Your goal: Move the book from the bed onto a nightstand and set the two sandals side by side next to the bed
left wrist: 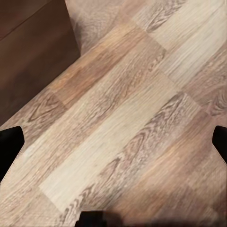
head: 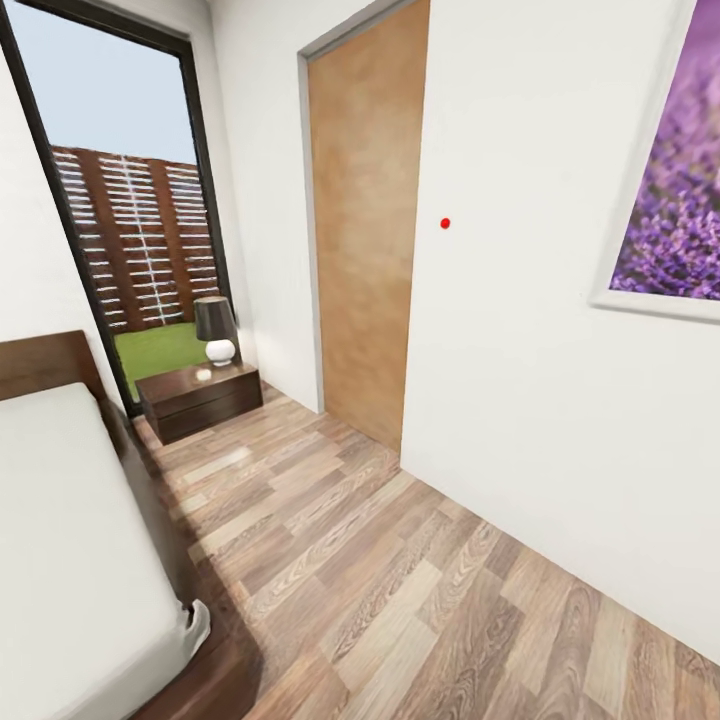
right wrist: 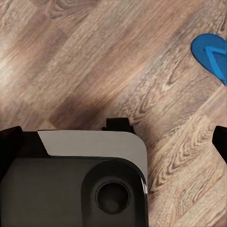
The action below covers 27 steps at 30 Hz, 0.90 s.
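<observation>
Bedroom w/ bed [head: 60,520], nightstand [head: 200,398] by window [head: 120,200]; sandal [right wrist: 213,59] on floor [head: 380,580].

Bed [head: 70,540] low at my left | nightstand [head: 200,400] beyond its headboard, lamp [head: 216,331] on top | window [head: 125,220] behind | brown door [head: 365,220] ahead | lavender picture [head: 675,190] right | plank floor [head: 400,600].

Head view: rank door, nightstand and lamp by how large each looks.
Largest to smallest as they appear:
1. door
2. nightstand
3. lamp
The nightstand and lamp stand farther off than the door, so true sizes may differ.
</observation>
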Motion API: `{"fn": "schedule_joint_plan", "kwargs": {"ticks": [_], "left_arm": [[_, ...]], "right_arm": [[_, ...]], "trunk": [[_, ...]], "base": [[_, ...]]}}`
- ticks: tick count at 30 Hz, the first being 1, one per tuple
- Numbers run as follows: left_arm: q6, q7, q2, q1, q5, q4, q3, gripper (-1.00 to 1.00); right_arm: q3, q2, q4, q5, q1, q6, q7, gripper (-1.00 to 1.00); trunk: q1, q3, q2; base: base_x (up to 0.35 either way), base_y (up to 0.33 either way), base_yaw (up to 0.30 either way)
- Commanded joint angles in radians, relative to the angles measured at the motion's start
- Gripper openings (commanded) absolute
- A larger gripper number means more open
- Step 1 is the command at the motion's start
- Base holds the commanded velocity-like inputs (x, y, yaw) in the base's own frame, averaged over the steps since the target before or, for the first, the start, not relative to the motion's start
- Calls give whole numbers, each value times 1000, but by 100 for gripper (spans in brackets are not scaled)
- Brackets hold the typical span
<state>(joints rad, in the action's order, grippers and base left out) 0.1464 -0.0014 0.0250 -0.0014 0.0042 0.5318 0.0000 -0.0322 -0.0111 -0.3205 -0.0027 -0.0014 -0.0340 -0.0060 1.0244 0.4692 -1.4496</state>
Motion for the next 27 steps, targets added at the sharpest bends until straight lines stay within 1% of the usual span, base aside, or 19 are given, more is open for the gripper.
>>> {"fn": "schedule_joint_plan", "kwargs": {"ticks": [1,5,7,9,15,19,27], "left_arm": [[2,0,0,0,0,0,0,100],[2,0,0,0,0,1,0,100],[2,0,0,0,0,1,0,100],[2,0,0,0,0,1,0,100],[2,0,0,0,0,1,0,100],[2,0,0,0,0,1,0,100],[1,0,0,0,1,1,0,100]], "right_arm": [[-3,0,0,0,0,-3,0,100],[-3,0,0,0,0,-3,0,100],[-3,0,0,0,0,-3,0,100],[-3,0,0,0,0,-3,0,100],[-3,0,0,0,0,-3,0,100],[-3,0,0,0,0,-3,0,100],[-3,0,0,0,0,-3,0,100]], "trunk": [[1,1,0],[1,1,0],[1,1,0],[1,1,0],[1,1,0],[1,1,0],[1,1,0]], "base": [[304,0,0],[275,0,0],[87,0,0],[41,0,-63],[4,0,-240],[0,0,-169],[6,3,-45]]}}
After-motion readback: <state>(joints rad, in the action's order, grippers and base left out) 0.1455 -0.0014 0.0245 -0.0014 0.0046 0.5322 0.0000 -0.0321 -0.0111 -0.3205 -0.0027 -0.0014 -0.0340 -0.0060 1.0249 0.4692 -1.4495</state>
